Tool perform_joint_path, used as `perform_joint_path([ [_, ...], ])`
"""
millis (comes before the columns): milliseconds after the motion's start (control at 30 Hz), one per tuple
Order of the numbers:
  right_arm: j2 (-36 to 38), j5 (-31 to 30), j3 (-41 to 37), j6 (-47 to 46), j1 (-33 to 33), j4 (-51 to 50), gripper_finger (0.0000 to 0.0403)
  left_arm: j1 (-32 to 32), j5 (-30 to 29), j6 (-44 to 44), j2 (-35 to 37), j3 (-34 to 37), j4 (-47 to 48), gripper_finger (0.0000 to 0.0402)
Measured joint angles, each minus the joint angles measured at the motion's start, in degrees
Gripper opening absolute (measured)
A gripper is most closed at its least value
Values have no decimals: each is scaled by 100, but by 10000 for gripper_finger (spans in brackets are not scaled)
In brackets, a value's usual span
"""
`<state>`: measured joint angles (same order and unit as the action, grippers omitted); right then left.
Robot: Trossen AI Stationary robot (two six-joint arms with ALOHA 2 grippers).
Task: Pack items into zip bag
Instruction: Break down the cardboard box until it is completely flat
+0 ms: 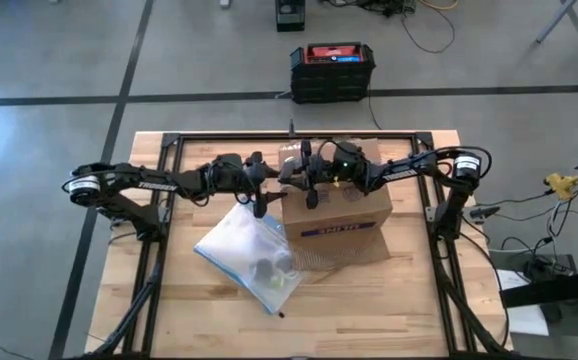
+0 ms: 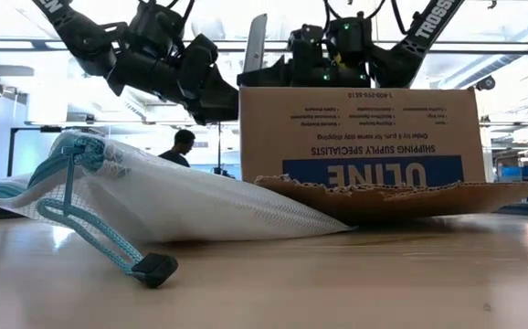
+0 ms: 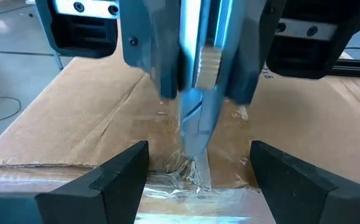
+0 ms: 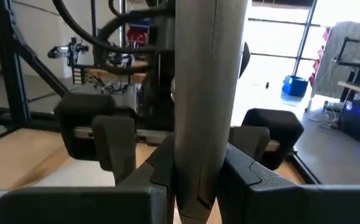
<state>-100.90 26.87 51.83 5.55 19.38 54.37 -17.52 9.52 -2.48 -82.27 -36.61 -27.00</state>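
The zip bag [image 1: 244, 255] lies flat on the wooden table [image 1: 369, 300], just left of and in front of the ULINE box [image 1: 341, 222], its near corner touching the box's torn flap [image 2: 392, 194]. A few items [image 1: 274, 268], dark and pale, sit inside the bag near its right end. In the low view the bag shows as a white mesh-like pouch with a teal cord [image 2: 86, 224] ending in a dark toggle [image 2: 154, 268].

The left claw [image 1: 260, 185] hangs over the box's left edge, its 2 fingers [image 3: 114, 180] part open with the right claw's tool between them. Facing it, the right claw [image 1: 299, 172] is over the top of the box, closed on a grey flat tool [image 4: 206, 93] that points down at the taped seam [image 3: 189, 177]. A person [image 2: 180, 146] stands in the room far behind the table.
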Motion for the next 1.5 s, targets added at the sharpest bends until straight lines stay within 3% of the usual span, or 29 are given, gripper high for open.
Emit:
perform_joint_path([
  [300, 352, -255, -112, -2, 0, -826, 56, 5, -85, 0, 1, -7, 117, 273],
  [800, 2103, -1339, -860, 312, -15, -2816, 56, -4, -180, -3, 12, 30, 251, 273],
  [1300, 3603, -1851, -1573, 364, 0, -4084, 55, -15, -258, -43, 6, 26, 259, 273],
  [1500, 4080, -2415, -1588, 460, -1, -4887, 55, -15, -497, -179, -67, 132, 1086, 273],
])
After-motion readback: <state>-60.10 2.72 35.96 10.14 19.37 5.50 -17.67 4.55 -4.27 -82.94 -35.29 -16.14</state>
